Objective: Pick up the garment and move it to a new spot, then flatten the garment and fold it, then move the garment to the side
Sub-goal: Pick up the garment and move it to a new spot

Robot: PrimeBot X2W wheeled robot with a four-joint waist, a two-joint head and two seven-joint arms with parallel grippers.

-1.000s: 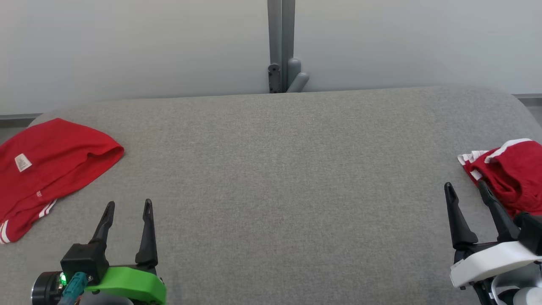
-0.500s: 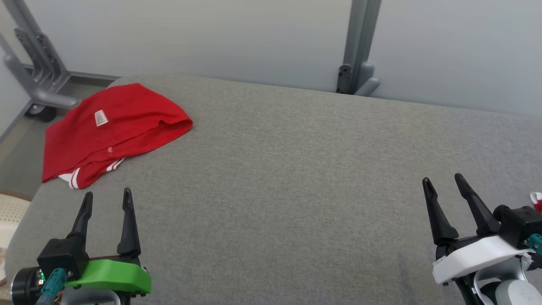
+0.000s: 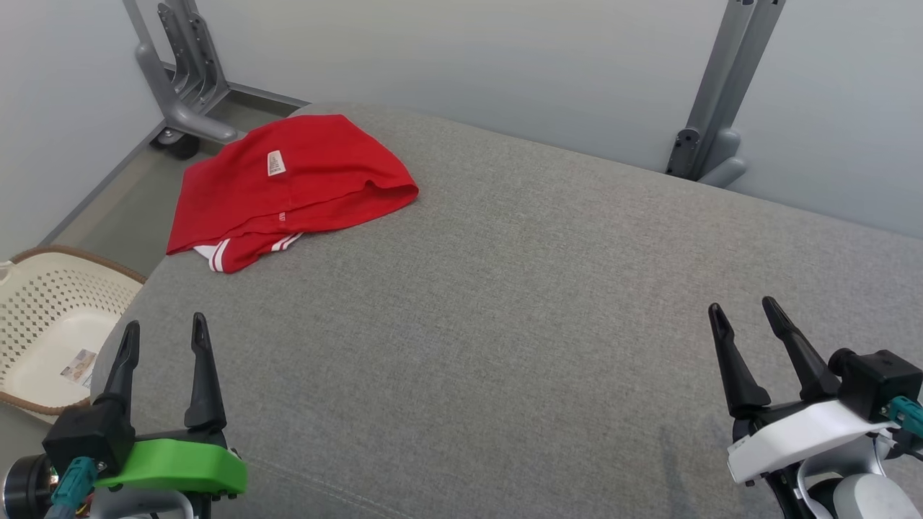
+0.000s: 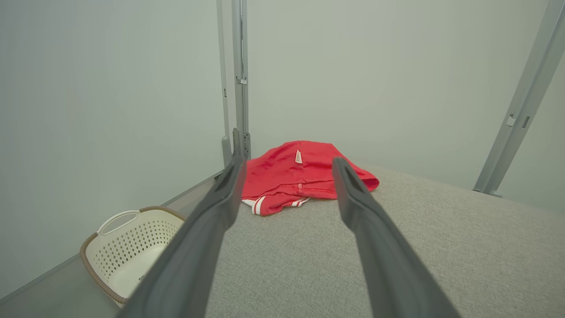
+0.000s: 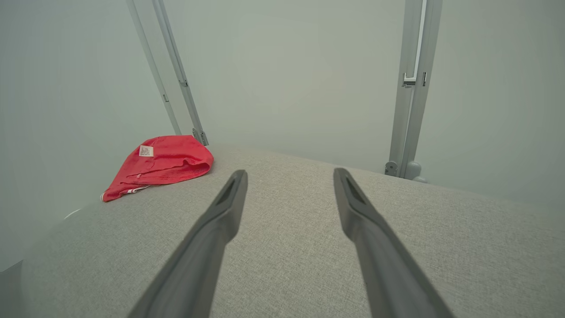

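Red garment [image 3: 303, 180], underside hidden, lies lengthwise across the tabletop's [image 3: 505, 324] far-left corner; left pincer [image 3: 165, 324] and right pincer [image 3: 741, 306] gape empty.

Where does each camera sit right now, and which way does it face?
Head view: on the head, looking down over the grey table, red garment far left, basket on the floor; left gripper and right gripper below, both open.
Left wrist view: on the left wrist, facing the garment between its own fingers.
Right wrist view: on the right wrist, facing across the table past its fingers.
Shared: all three show the garment.
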